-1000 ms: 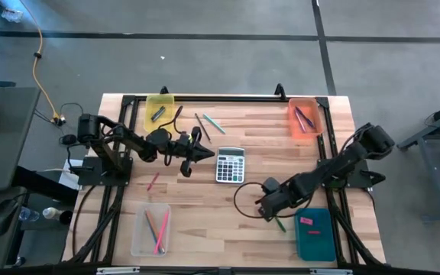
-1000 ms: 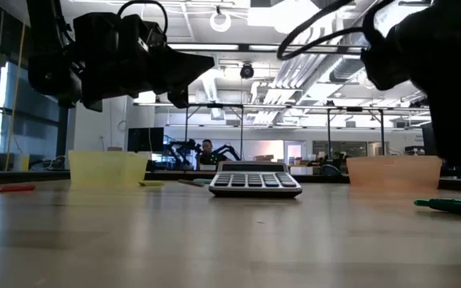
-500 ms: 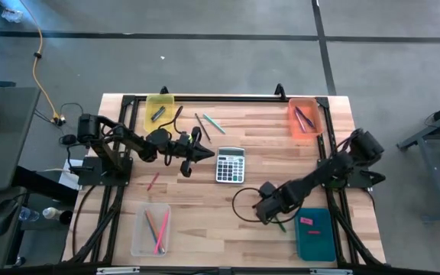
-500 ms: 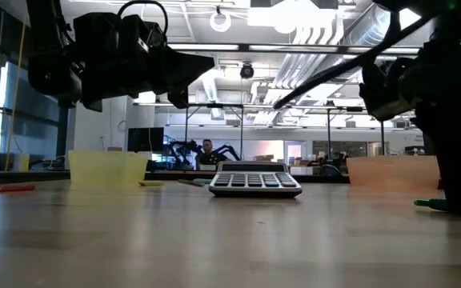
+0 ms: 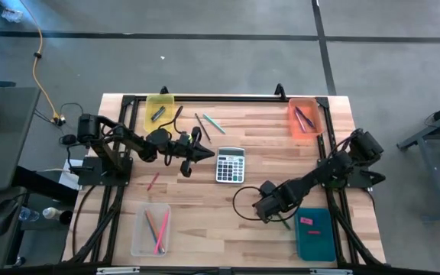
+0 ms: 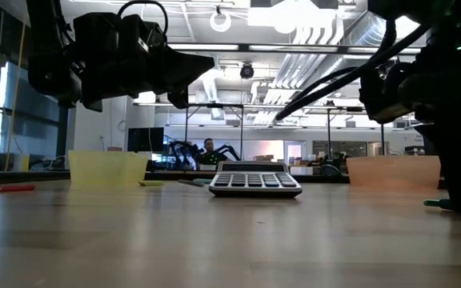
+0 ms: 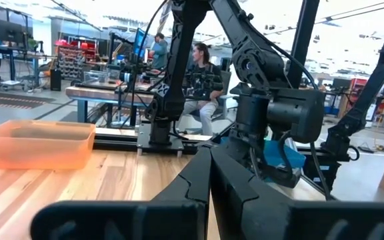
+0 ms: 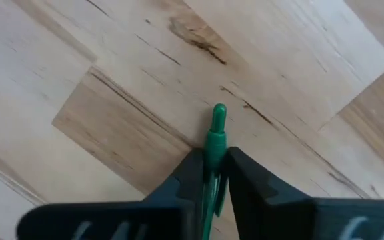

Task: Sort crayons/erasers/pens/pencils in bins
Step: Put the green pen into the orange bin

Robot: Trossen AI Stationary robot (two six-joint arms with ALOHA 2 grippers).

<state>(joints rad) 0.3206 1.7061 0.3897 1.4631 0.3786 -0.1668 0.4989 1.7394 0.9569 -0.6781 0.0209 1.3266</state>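
Right gripper (image 8: 210, 175): clamped on green pen (image 8: 214, 137), low on table (image 5: 205, 221), lower right of high view, beside teal bin (image 5: 314, 235) | Left gripper (image 5: 207, 153): closed, empty, raised left of calculator (image 5: 231, 165).

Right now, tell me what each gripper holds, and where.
The right gripper pinches the green pen near one end, on the table. The left gripper holds nothing.

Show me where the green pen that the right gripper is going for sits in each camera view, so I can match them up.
High view: green pen under the right gripper, beside the teal bin.
Low view: only its end shows at the right edge, beneath the gripper.
Left wrist view: not in it.
Right wrist view: centre, its tip poking out between the closed fingers.
Shared landmark: the orange bin.
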